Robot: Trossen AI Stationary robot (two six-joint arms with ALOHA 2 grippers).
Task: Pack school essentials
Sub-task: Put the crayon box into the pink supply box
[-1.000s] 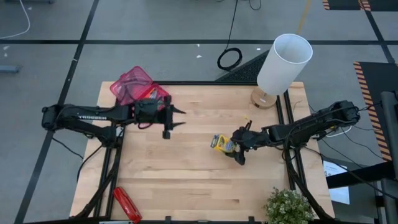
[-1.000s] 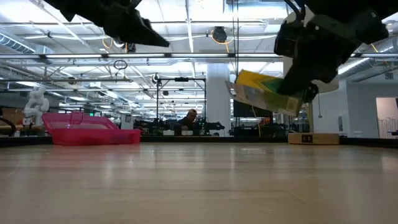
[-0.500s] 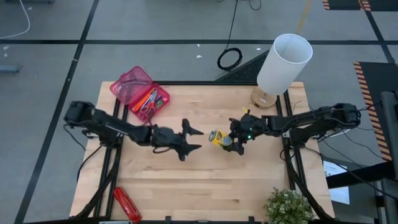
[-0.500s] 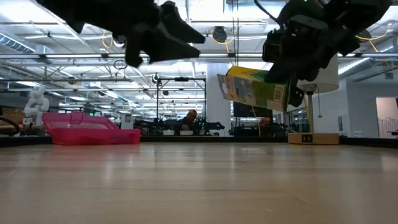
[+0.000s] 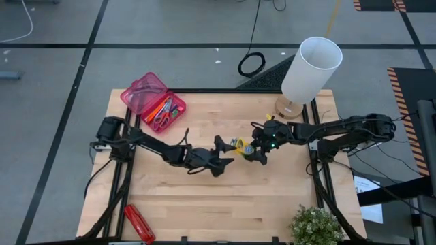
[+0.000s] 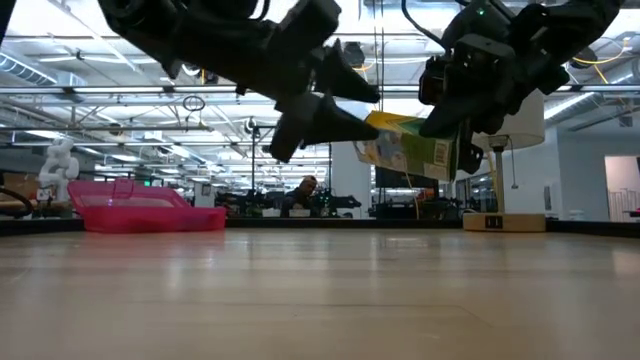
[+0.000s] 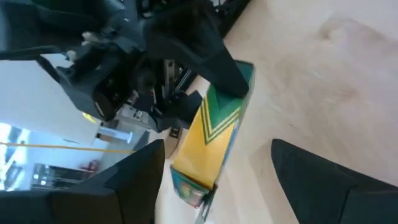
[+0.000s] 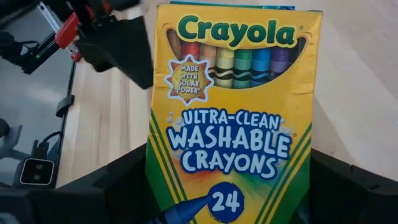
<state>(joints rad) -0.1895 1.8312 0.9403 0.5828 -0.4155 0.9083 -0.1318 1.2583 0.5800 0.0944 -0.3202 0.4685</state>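
Even, bright overhead illumination is seen on the table, with only soft, short shadows cast beneath the arms. In the low view, strong backlight from ceiling strip lights renders both arms as near silhouettes. Motion blur is shown in the left wrist view; the crayon box is rendered sharply only in the right wrist view.

Grey floor w/ dark lines; ceiling strip lights overhead.
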